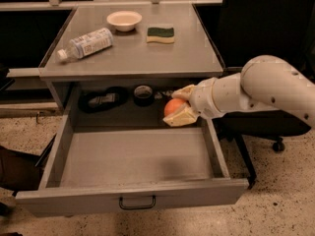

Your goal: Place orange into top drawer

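The orange (173, 105) is round and sits between the pale fingers of my gripper (178, 106), which is shut on it. The gripper reaches in from the right on a white arm (256, 90) and holds the orange over the back right part of the top drawer (133, 156). The drawer is pulled fully open; it is grey, wide and shallow, with a small dark bar handle (137, 202) on its front. Whether the orange touches the drawer floor cannot be told.
At the drawer's back lie a dark flat object (102, 100) and a dark round object (143, 93). On the tabletop (192, 53) are a white bowl (124, 20), a yellow sponge with green top (160, 34) and a lying plastic bottle (85, 44). A chair base (275, 141) stands right.
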